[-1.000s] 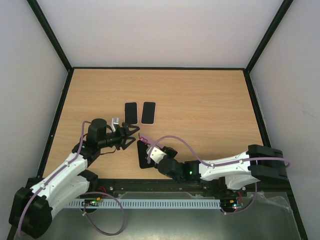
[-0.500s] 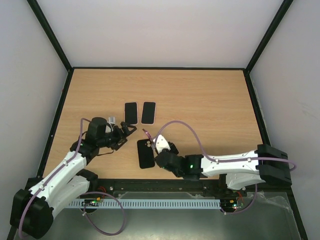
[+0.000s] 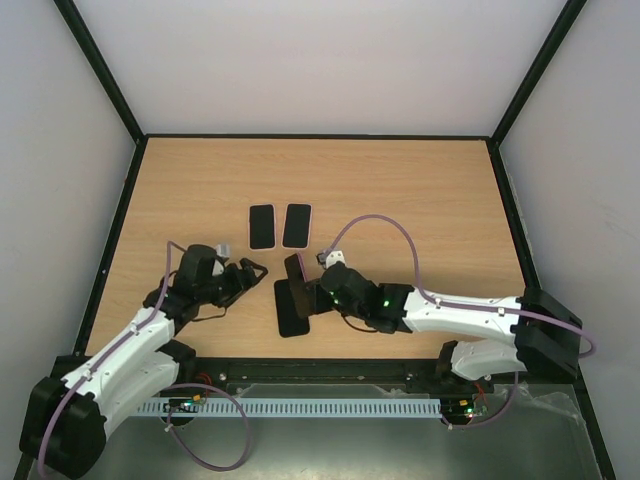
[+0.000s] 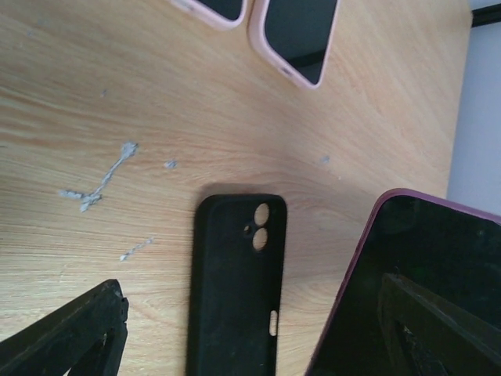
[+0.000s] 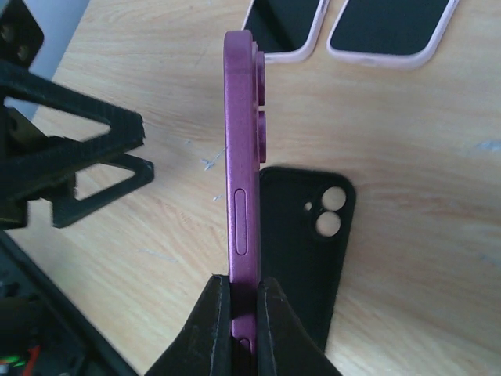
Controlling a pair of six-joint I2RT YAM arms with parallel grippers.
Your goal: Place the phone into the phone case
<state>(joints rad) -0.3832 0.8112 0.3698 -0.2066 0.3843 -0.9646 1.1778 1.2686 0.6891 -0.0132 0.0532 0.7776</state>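
Pinching phone, right claw seemingly tight

There is one slim purple phone, one black rubbery phone case, and two pink-rimmed black rectangles, phones or cases.

Lab: white-walled, black-framed test table

The top camera looks down from above and behind the arm bases, far enough to show the whole light wooden table. The left wrist camera sits close over the table, facing a flat black phone case. The right wrist camera, closer still, looks along an edge-on slim purple phone. All three views share the case.
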